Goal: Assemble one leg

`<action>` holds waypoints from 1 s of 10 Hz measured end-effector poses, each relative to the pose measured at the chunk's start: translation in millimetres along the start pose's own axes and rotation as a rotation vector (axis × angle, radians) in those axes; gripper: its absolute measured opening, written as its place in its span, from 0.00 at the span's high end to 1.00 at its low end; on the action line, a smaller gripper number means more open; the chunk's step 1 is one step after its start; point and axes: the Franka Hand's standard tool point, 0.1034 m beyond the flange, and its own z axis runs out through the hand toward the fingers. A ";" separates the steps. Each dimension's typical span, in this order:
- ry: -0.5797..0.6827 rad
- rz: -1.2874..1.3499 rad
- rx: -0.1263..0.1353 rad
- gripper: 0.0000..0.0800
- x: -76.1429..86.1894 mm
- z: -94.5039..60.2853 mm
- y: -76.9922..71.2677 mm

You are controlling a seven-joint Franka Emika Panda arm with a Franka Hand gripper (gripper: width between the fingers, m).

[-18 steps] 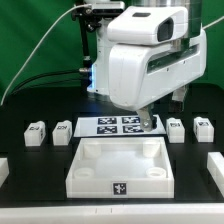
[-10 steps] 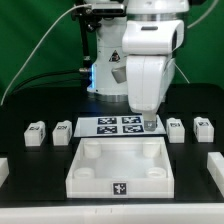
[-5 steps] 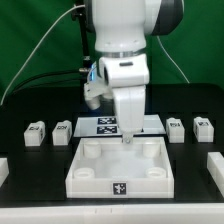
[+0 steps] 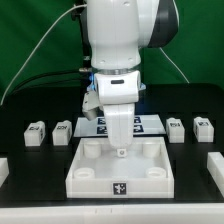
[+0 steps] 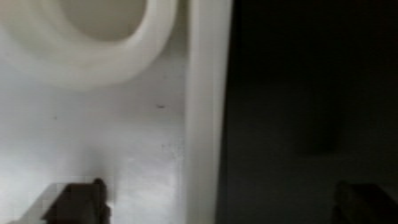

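Observation:
Four small white legs with tags lie in a row on the black table: two at the exterior view's left [image 4: 36, 132] [image 4: 62, 130] and two at its right [image 4: 176, 127] [image 4: 202, 126]. The large white tray-like part [image 4: 90, 172] lies in front of them. My gripper [image 4: 120, 150] hangs low over the tray's far wall, open and empty. In the wrist view my gripper [image 5: 219, 205] has its dark fingertips [image 5: 75, 200] wide apart. They straddle the edge of the white tray [image 5: 125, 120], with a round corner hole [image 5: 80, 20] and dark table beyond.
The marker board [image 4: 150, 124] lies behind the tray, partly hidden by my arm. White parts show at the table's near left edge [image 4: 3, 166] and near right edge [image 4: 214, 165]. The robot base and cables stand at the back.
My arm has swung from the exterior view's right toward the left and come down from the marker board to the tray's far wall. The legs and tray have not moved.

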 end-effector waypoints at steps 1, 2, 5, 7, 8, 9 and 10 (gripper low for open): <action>0.000 0.001 0.000 0.51 -0.1 0.0 -0.1; 0.000 0.002 0.000 0.51 -0.1 0.0 -0.1; 0.000 0.005 -0.006 0.91 -0.5 -1.0 1.4; 0.000 0.005 -0.010 0.92 -0.5 -1.3 2.2; 0.000 0.005 -0.011 0.92 -0.6 -1.4 2.5; 0.000 0.005 -0.012 0.92 -0.6 -1.5 2.6; 0.000 0.005 -0.012 0.92 -0.6 -1.5 2.7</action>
